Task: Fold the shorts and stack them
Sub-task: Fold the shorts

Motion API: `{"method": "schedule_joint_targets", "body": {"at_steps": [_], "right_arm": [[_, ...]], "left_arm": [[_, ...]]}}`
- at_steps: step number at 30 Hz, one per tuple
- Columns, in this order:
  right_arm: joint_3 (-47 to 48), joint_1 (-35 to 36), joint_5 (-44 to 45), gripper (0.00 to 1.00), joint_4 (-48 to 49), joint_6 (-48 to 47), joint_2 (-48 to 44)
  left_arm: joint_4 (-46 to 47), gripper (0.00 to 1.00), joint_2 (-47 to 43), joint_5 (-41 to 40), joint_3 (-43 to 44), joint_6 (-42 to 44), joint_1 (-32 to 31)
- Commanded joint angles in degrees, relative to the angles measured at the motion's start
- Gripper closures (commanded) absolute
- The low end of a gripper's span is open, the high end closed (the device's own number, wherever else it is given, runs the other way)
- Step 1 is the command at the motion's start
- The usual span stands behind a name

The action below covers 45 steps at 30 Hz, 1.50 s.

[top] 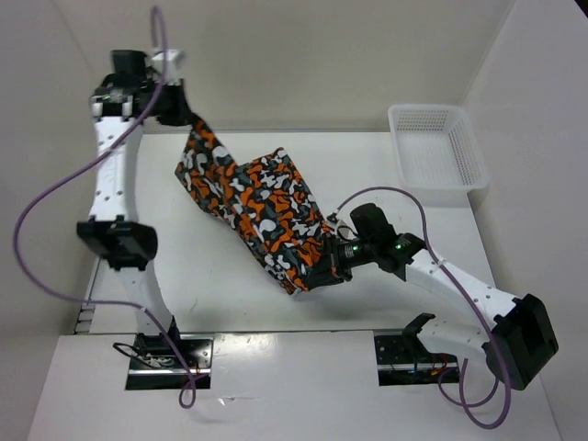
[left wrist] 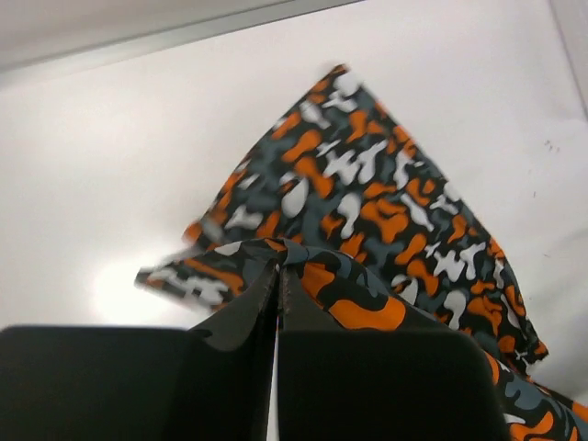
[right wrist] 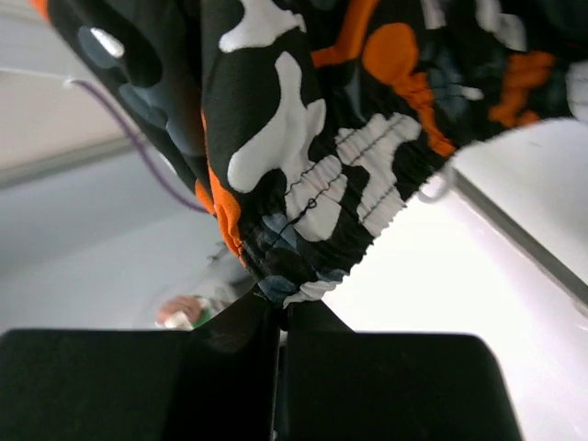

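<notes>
Holding the shorts (top: pixel 253 197) by both ends, strung between the two claws above the table (top: pixel 211 299).

Left gripper (top: pixel 188 118): far-left, raised, pinched tight on a corner of the fabric. From the left wrist, jaws together with the print bunched over the tips and the rest of the cloth (left wrist: pixel 386 202) falling away below.

Right gripper (top: pixel 323 266): near side, a bit right of centre, clamped on the gathered elastic waistband (right wrist: pixel 349 193). No gap between jaws beyond the cloth itself.

Key geometry:
- Long axis diagonal, far-left to near-right.
- From the left claw, cloth off to the near-right and down; from the right claw, off to the far-left.
- Neither arm nearer, one end each.
- Some sag mid-span; cannot tell whether the lower edge touches the table.

Judgement: looks like a spread-and-tension step ahead of laying flat. No fold visible yet, so early in the task.

Next move probably needs both ends lowered together while keeping that diagonal taut, or swung square to the table edge first. Risk: uneven drop, then twist or bunching at the waistband end.

Basket (top: pixel 436 147) at far right, well apart from the cloth, not in play.
</notes>
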Motion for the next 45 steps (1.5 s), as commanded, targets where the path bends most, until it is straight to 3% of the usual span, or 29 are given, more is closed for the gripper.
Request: {"method": "schedule_joint_targets", "body": {"at_steps": [1, 2, 3, 8, 18, 22, 23, 25, 26, 28, 29, 32, 39, 40, 43, 44, 45], "right_arm": [[-4.7, -2.9, -5.0, 1.0, 3.6, 3.7, -1.0], [-5.6, -4.0, -5.6, 1.0, 4.3, 3.7, -1.6], [-6.4, -4.9, -6.1, 1.0, 4.3, 3.7, -1.6], [-12.0, -16.2, -10.2, 1.0, 3.9, 3.7, -2.8], [-18.8, -36.1, -13.4, 1.0, 1.6, -0.5, -4.5], [-18.8, -41.9, -10.0, 0.95, 1.6, -1.0, -1.8], [-17.4, -44.1, -8.5, 0.92, 0.8, -1.0, -1.0], [-15.2, -45.7, -4.9, 0.77, 0.3, -2.4, -0.4], [-14.2, -45.7, -1.0, 0.67, 0.3, -2.4, -0.4], [-11.0, -45.7, 2.7, 0.37, 0.3, -3.4, 1.9], [-9.0, -45.7, 4.6, 0.33, 0.3, -4.0, 2.6], [-4.7, -45.7, 6.6, 0.26, -2.6, -6.9, 3.8], [2.3, -45.7, 22.2, 0.26, -16.4, -8.3, -8.7], [2.3, -45.7, 23.0, 0.26, -18.5, -6.8, -11.7], [-1.7, -45.7, 21.3, 0.26, -19.7, -4.4, -17.3], [-3.2, -45.7, 19.9, 0.26, -19.7, -2.5, -18.3], [-4.9, -45.1, 17.3, 0.26, -19.7, -1.2, -19.4]], "left_arm": [[1.1, 1.0, 12.5, -4.6, 12.0, 0.3, -7.1], [0.3, 1.0, 18.5, -5.7, 20.5, 0.3, -10.2], [0.3, 1.0, 20.9, -7.0, 23.6, 0.3, -11.6], [2.2, 1.0, 31.3, -12.1, 30.5, 0.3, -18.8], [6.9, 1.0, 41.9, -21.3, 38.7, 0.3, -20.2], [9.6, 0.98, 43.9, -24.2, 39.5, 0.3, -20.2], [9.6, 0.93, 44.7, -24.2, 40.0, 0.3, -20.2], [10.2, 0.78, 46.1, -23.7, 40.0, 0.3, -20.7], [10.2, 0.48, 46.7, -23.7, 40.0, 0.3, -21.4], [10.7, 0.34, 48.3, -24.5, 40.6, 0.3, -22.1], [10.7, 0.24, 48.3, -25.7, 41.4, 0.3, -22.6], [10.7, 0.19, 46.9, -26.2, 41.4, 0.3, -21.8], [2.3, 0.14, 39.3, -23.7, 35.5, 0.3, -13.0], [0.1, 0.14, 39.3, -22.8, 34.6, 0.3, -11.6], [-10.7, 0.0, 44.9, -17.9, 37.6, 0.3, -9.3], [-14.7, 0.0, 47.2, -16.6, 44.0, 0.3, -8.6], [-14.7, 0.0, 46.4, -17.2, 41.5, 0.3, -8.6]]}}
